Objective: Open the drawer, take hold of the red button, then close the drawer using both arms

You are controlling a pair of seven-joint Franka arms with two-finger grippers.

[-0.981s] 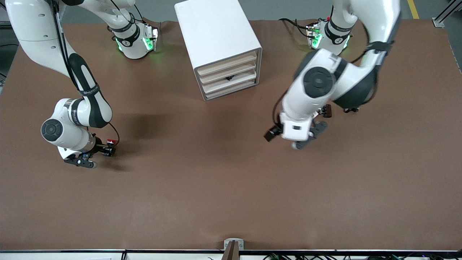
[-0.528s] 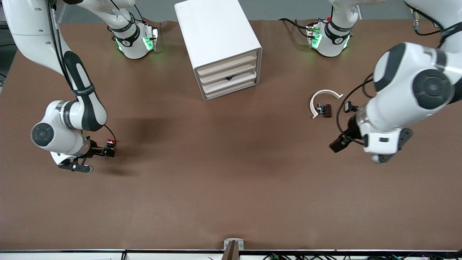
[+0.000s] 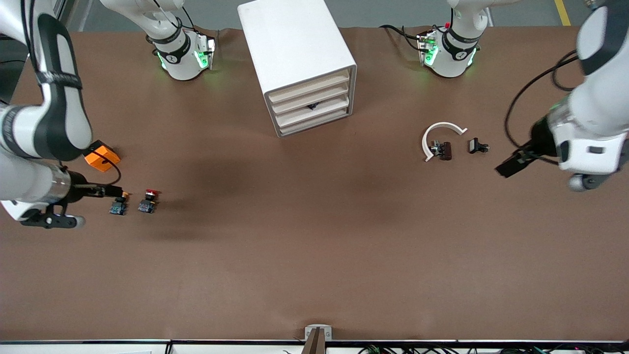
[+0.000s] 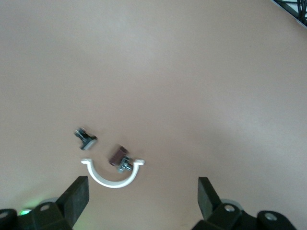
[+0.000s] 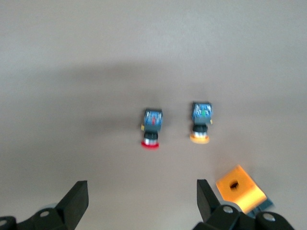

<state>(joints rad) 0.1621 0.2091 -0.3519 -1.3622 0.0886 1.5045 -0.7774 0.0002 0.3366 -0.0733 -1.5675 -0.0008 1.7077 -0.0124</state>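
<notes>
The red-capped button (image 3: 147, 201) rests on the table toward the right arm's end, free of any gripper. In the right wrist view it (image 5: 151, 127) lies beside a yellow-capped button (image 5: 200, 122). My right gripper (image 3: 98, 189) is open and empty (image 5: 141, 201), a little apart from both buttons. The white drawer cabinet (image 3: 304, 64) stands at the table's middle with all its drawers shut. My left gripper (image 3: 511, 164) hangs open and empty (image 4: 143, 201) toward the left arm's end, over bare table beside a white half ring (image 4: 112, 175).
An orange cube (image 3: 100, 157) sits next to the right arm's wrist, farther from the front camera than the yellow-capped button (image 3: 118, 205). A white half ring (image 3: 440, 135), a brown piece (image 3: 444, 151) and a small black piece (image 3: 476, 146) lie between the cabinet and the left gripper.
My right gripper has let go of the red button and drawn back toward the right arm's end of the table. My left arm has swung out toward its end of the table, uncovering the half ring.
</notes>
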